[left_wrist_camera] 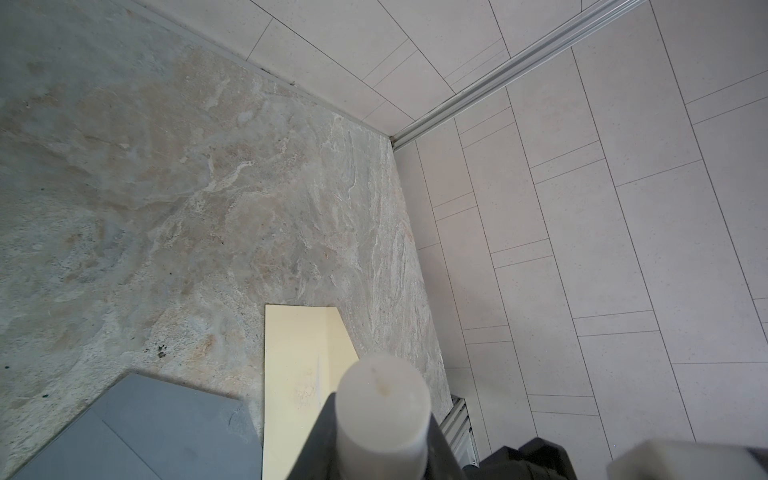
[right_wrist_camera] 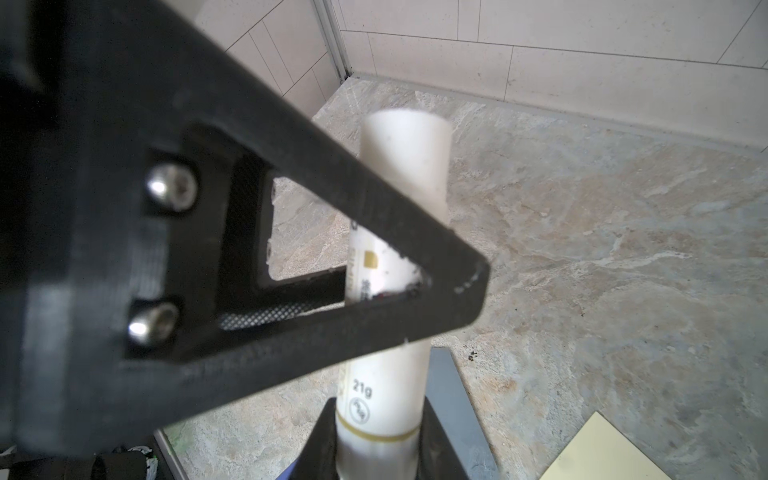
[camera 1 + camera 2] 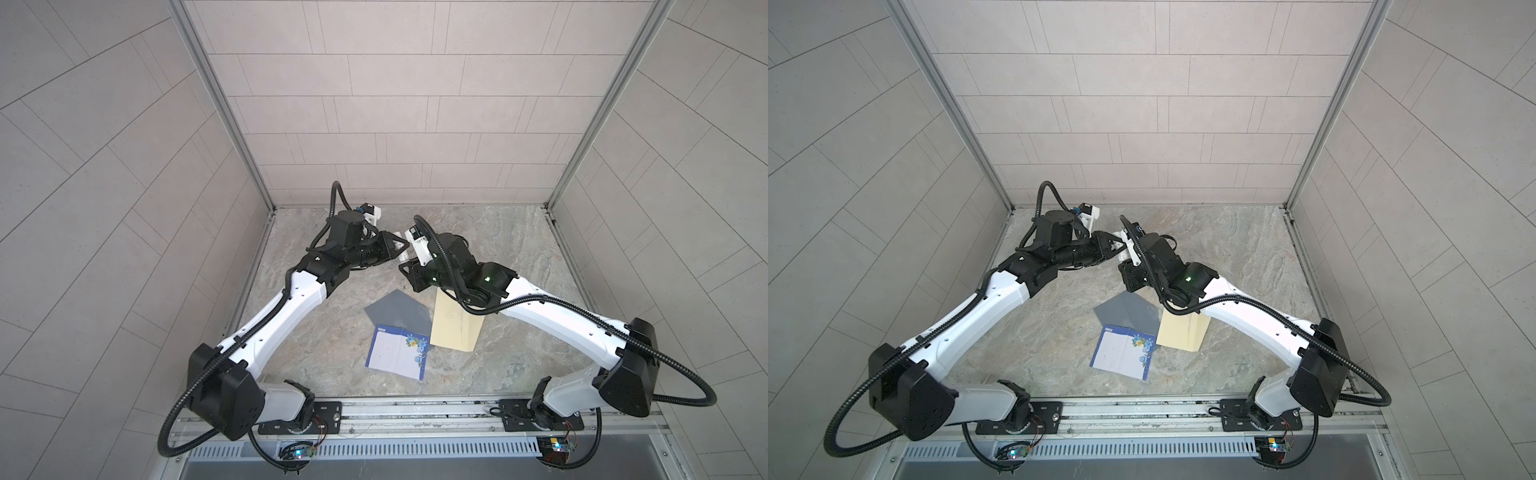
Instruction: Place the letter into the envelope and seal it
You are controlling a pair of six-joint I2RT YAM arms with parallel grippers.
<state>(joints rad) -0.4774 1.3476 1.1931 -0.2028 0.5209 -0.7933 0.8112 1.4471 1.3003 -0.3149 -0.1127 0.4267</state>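
1. Left gripper (image 3: 402,246): jaws drawn in narrowly on a white glue stick (image 2: 405,166). In the right wrist view its triangular finger crosses the stick's middle.
2. Right gripper (image 2: 376,459): closed on the labelled end of the same stick, with a black finger touching each side.
3. Both grippers meet off the table (image 3: 507,249), over its rear middle.
4. Letter (image 3: 397,353): blue-bordered with a flower print. It lies flat toward the table's front, well apart from both grippers and held by neither.
5. The letter's far edge touches a grey sheet (image 3: 395,311). Its right corner meets the cream envelope (image 3: 453,330), which lies partly under the right arm.
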